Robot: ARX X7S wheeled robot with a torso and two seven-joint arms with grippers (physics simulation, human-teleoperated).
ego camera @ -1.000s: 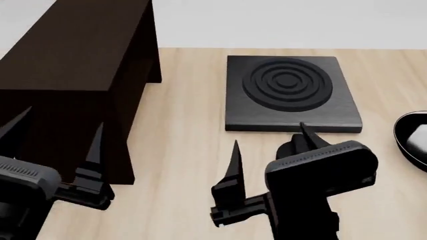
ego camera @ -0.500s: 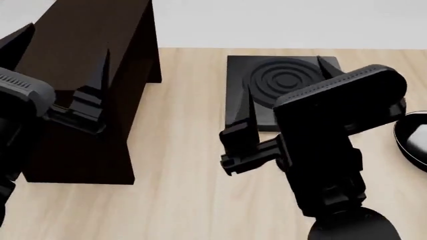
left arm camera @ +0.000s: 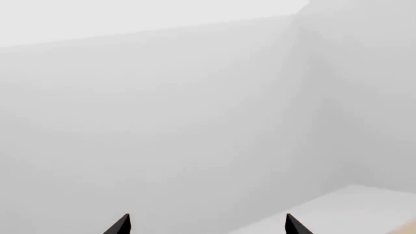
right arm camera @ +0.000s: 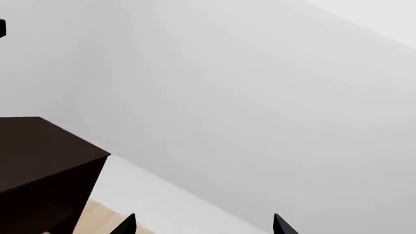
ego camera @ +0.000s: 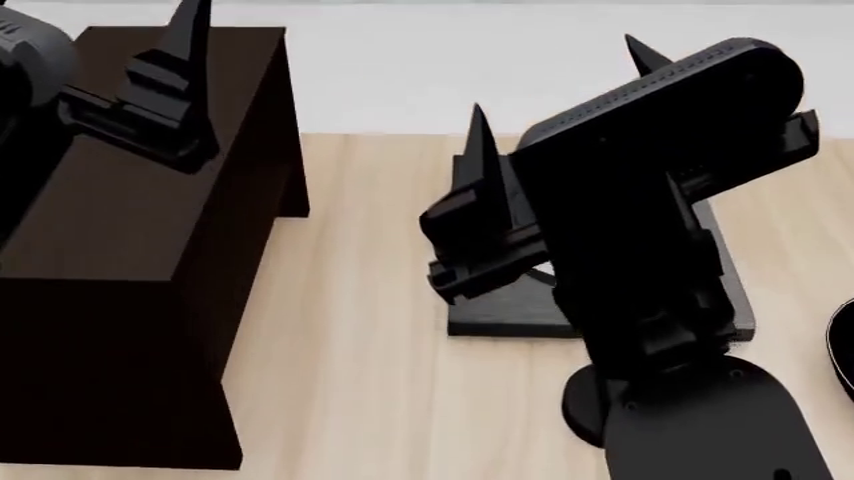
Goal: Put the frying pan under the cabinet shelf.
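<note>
The dark brown cabinet shelf (ego camera: 134,250) stands on the left of the wooden table; its top corner also shows in the right wrist view (right arm camera: 39,156). Only a black curved sliver of the frying pan (ego camera: 845,350) shows at the right edge of the head view. My left gripper (ego camera: 100,20) is raised above the cabinet's top, open and empty, and faces bare wall in its wrist view (left arm camera: 208,225). My right gripper (ego camera: 553,75) is raised over the middle of the table, open and empty, well left of the pan; its wrist view (right arm camera: 204,225) faces the wall.
The square black stove plate (ego camera: 494,318) lies behind my right arm, mostly hidden by it. The light wooden table (ego camera: 347,380) runs between the cabinet and the plate. A white wall stands behind the table.
Both arms have risen from low over the table to high in the view, fingers pointing up. The right arm now covers most of the stove plate and the head view has shifted, leaving the pan almost out of view.
</note>
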